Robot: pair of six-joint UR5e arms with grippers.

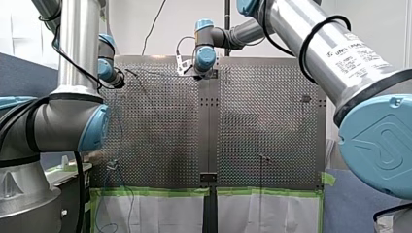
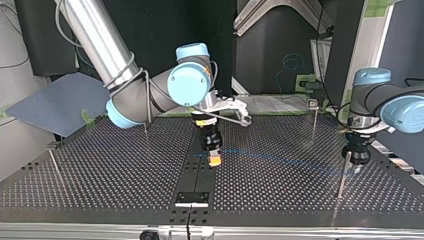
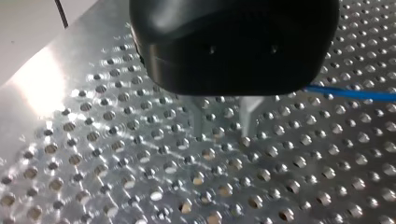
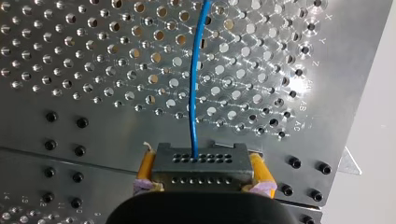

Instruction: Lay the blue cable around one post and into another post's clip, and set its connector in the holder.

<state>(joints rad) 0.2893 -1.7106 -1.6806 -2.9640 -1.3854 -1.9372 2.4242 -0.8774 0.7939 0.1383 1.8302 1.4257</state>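
Note:
In the right wrist view my right gripper has its yellow pads shut on a grey connector block. The blue cable runs out of that block and away over the perforated plate. Seen from the top view, this gripper hangs low over the table's middle strip, and the cable stretches from it to a thin post at the right. My left gripper stands right by that post. Its metal fingers are apart with nothing between them, and the cable passes beside them.
A black holder bracket sits at the table's edge nearest the top view's camera. A post with a clip on top stands further back at the right. Two more thin posts rise at the left.

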